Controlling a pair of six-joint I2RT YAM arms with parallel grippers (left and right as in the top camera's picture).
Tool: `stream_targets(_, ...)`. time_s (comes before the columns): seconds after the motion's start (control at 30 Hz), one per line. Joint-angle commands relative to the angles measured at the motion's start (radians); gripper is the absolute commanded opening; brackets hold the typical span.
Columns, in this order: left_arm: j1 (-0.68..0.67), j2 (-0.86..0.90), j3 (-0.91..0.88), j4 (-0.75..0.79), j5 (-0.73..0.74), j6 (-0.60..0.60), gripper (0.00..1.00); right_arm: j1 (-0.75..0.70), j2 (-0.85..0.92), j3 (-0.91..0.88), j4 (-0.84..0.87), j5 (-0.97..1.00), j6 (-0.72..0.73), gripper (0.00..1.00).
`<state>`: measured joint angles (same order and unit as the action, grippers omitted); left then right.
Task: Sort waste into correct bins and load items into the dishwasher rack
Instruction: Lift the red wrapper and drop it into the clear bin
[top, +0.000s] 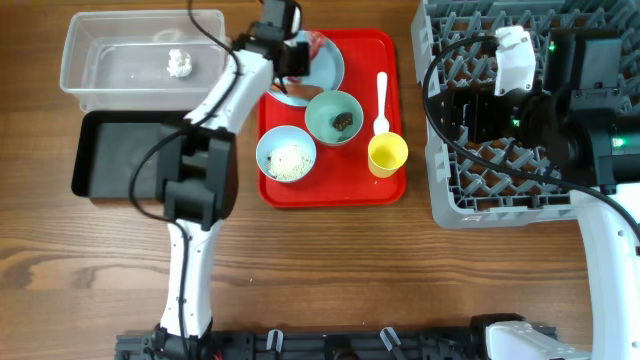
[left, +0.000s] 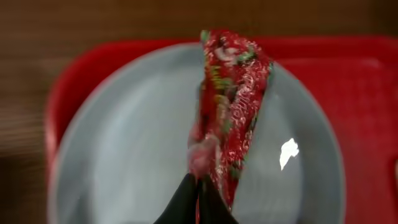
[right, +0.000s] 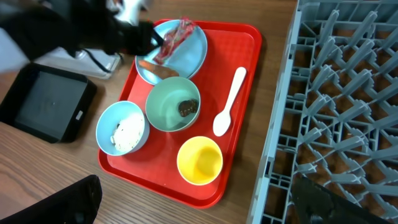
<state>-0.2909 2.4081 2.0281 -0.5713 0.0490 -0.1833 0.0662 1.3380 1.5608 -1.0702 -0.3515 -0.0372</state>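
My left gripper (left: 198, 191) is shut on the lower end of the red crinkled snack wrapper (left: 233, 93), which stands up over the pale blue plate (left: 124, 143). In the overhead view that gripper (top: 302, 56) is at the plate (top: 332, 70) at the back of the red tray. An orange carrot (right: 155, 67) lies on the plate. One bowl (right: 163, 112) holds a dark brown lump (right: 188, 107), another bowl (right: 111, 124) holds rice (right: 127, 134). A yellow cup (right: 199, 160) and a white spoon (right: 229, 102) lie on the tray. My right gripper (right: 199, 208) hangs open, above the grey rack (right: 336, 93).
The clear tub (top: 105, 60) at the back left holds a white tissue (top: 179, 63). The black tray (top: 115, 155) sits in front of it. The red serving tray (top: 380, 185) lies mid-table, with the rack (top: 450, 190) to its right. My left arm stretches over the black tray's right edge.
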Motion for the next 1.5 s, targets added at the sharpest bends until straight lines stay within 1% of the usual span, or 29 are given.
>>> stream_targets(0.0,0.043,-0.158,0.002,-0.025,-0.018,-0.113,0.04,-0.004,0.014,0.014,-0.001,-0.009,0.014,1.00)
stream_targets(0.13,0.085,-0.223,0.002,-0.102,-0.049,-0.182,0.04,-0.004,0.014,0.014,0.000,-0.009,0.015,1.00)
stream_targets(0.23,0.120,-0.246,0.002,-0.133,-0.045,-0.214,0.04,-0.004,0.014,0.014,0.000,-0.009,0.014,1.00)
stream_targets(0.33,0.140,-0.245,0.001,-0.119,0.043,-0.213,0.05,-0.004,0.014,0.014,0.004,-0.009,0.014,1.00)
stream_targets(0.37,0.140,-0.238,0.001,-0.112,0.057,-0.213,0.09,-0.004,0.014,0.014,0.005,-0.009,0.014,1.00)
stream_targets(0.4,0.137,-0.232,0.001,-0.099,0.070,-0.199,0.15,-0.004,0.014,0.014,0.008,-0.009,0.014,1.00)
stream_targets(0.43,0.130,-0.218,0.001,-0.081,0.083,-0.159,0.20,-0.004,0.014,0.014,0.008,-0.009,0.014,1.00)
stream_targets(0.47,0.119,-0.209,0.001,-0.064,0.089,-0.111,0.30,-0.004,0.014,0.014,0.008,-0.009,0.014,1.00)
stream_targets(0.5,0.106,-0.189,0.001,-0.047,0.089,-0.064,0.43,-0.004,0.014,0.014,0.007,-0.010,0.015,1.00)
stream_targets(0.57,0.077,-0.152,0.001,-0.021,0.088,0.021,0.77,-0.004,0.014,0.014,0.004,-0.010,0.014,1.00)
stream_targets(0.6,0.059,-0.131,0.001,-0.007,0.084,0.060,0.85,-0.004,0.014,0.014,0.002,-0.010,0.015,1.00)
stream_targets(0.63,0.047,-0.111,0.001,0.001,0.076,0.078,0.87,-0.004,0.014,0.014,-0.002,-0.010,0.015,1.00)
stream_targets(0.7,0.025,-0.078,0.001,0.016,0.034,0.079,0.90,-0.004,0.014,0.014,-0.009,-0.010,0.018,1.00)
stream_targets(0.83,-0.001,-0.030,0.001,0.038,-0.026,0.079,0.92,-0.004,0.014,0.014,-0.015,-0.010,0.022,1.00)
stream_targets(0.93,-0.007,0.006,0.001,0.061,-0.029,0.079,0.92,-0.004,0.014,0.014,-0.015,-0.010,0.022,1.00)
stream_targets(1.1,-0.006,0.058,0.001,0.084,-0.042,0.079,0.90,-0.004,0.014,0.014,-0.016,-0.009,0.021,1.00)
stream_targets(1.33,-0.006,0.111,0.001,0.098,-0.043,0.079,0.92,-0.004,0.014,0.014,-0.016,-0.009,0.019,1.00)
stream_targets(1.37,-0.006,0.113,0.001,0.098,-0.043,0.079,0.91,-0.004,0.014,0.014,-0.016,-0.009,0.019,1.00)
stream_targets(1.47,-0.006,0.114,0.001,0.103,-0.043,0.079,0.83,-0.004,0.014,0.014,-0.015,-0.009,0.019,1.00)
